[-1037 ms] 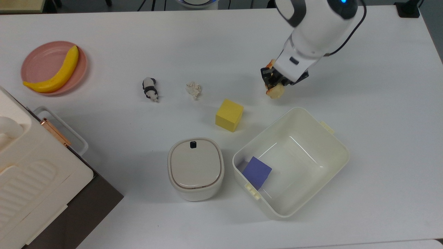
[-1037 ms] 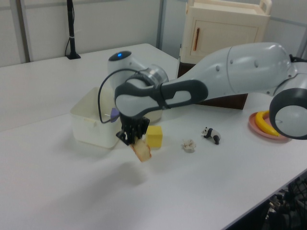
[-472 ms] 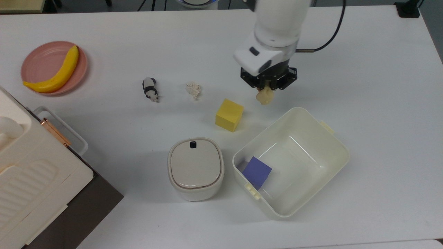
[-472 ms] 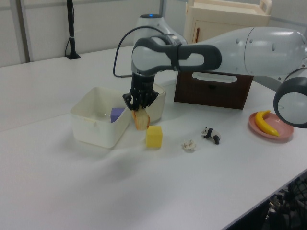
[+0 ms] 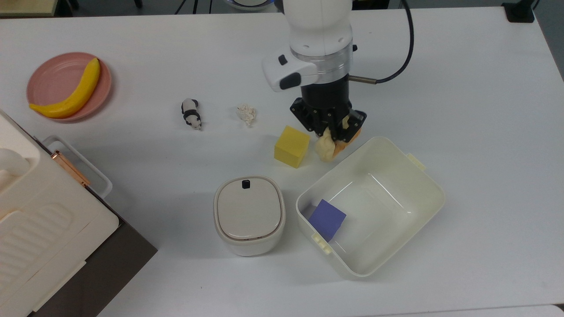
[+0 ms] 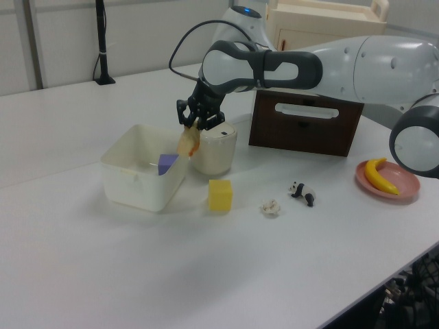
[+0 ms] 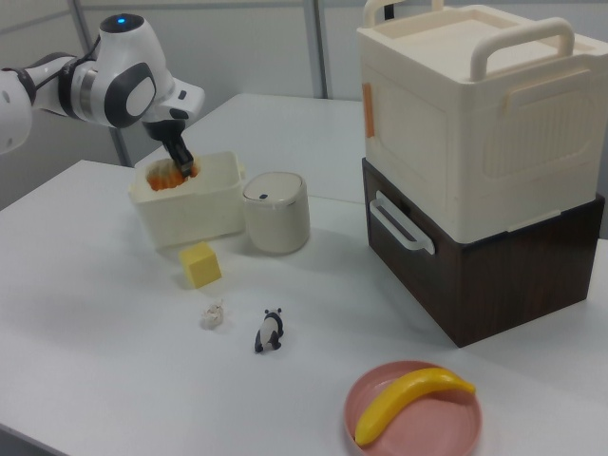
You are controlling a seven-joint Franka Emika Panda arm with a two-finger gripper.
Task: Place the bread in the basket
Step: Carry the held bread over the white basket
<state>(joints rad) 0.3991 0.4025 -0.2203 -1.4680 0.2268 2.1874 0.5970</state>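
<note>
- Table (image 5: 484, 132): white, wide, carries everything here.
- Cream cabinet on a dark wood base (image 7: 475, 171): far right in the right view; lower-left corner in the top view.
- My arm (image 6: 357, 62): reaches in from the left view's right, wrist bent down above the tub's corner.
- Basket (image 5: 423, 211): cream tub, open top, right of centre in the top view. A purple cube (image 5: 327, 219) lies inside, against the wall at the top view's lower left.
- Lidded white container (image 5: 249, 215): black button on its lid, just beside the basket on the top view's left.
- Pink plate (image 5: 53, 75): upper left in the top view, with a yellow banana (image 5: 72, 92) lying across it.
- My gripper (image 5: 338, 134): fingers clamped on the bread, black fingers pointing down.
- Bread (image 5: 326, 149): held off the table, hanging from my fingers. In the top view it sits between the yellow cube and the basket's upper-left rim; in the left view it hangs at the rim, over the tub's edge.
- Yellow cube (image 5: 291, 146): on the table, just left of the bread in the top view.
- Toy panda (image 5: 191, 113) and crumpled paper ball (image 5: 246, 114): near each other, further left in the top view, well apart from the basket.
</note>
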